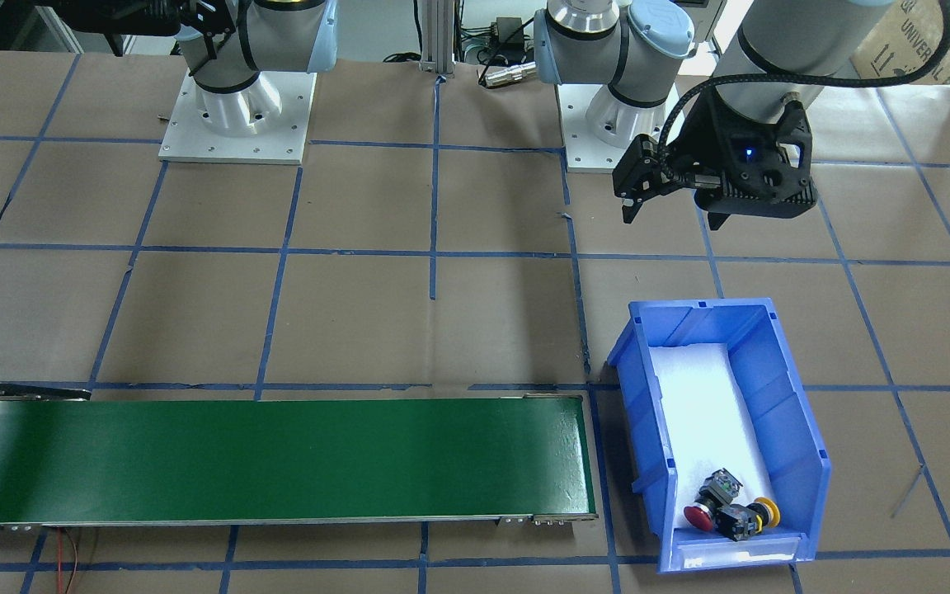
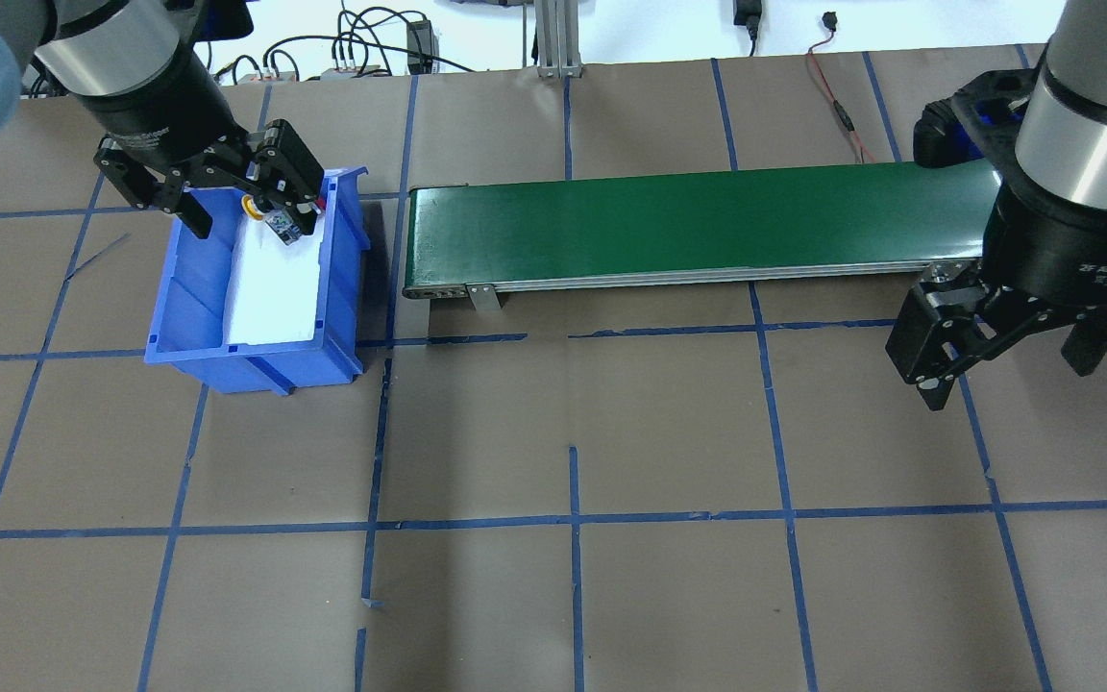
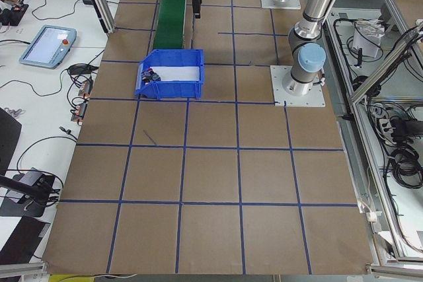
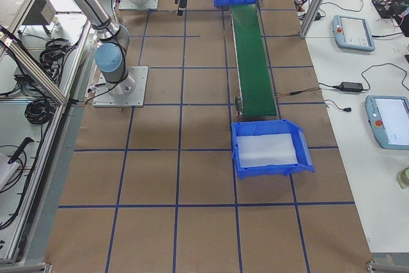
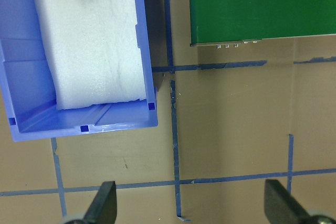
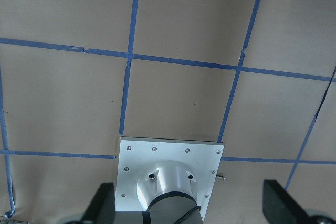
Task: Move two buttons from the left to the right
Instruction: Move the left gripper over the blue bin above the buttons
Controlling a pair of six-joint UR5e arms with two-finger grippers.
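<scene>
Front-facing view: both buttons lie close together at the 6 o'clock end of the blue bin (image 1: 782, 388). The red button (image 1: 707, 503) has its long axis 1-to-7, cap toward 7 o'clock. The yellow button (image 1: 749, 518) lies 9-to-3, cap toward 3. I see the left gripper (image 1: 674, 219) at the bin's 12 o'clock, fingers apart. The right gripper (image 2: 1010, 367) is likewise spread.

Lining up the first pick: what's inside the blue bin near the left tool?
A white foam liner, with the red mushroom button and yellow button lying together at the low-fronted end. The foam hides the blue bin floor.
</scene>
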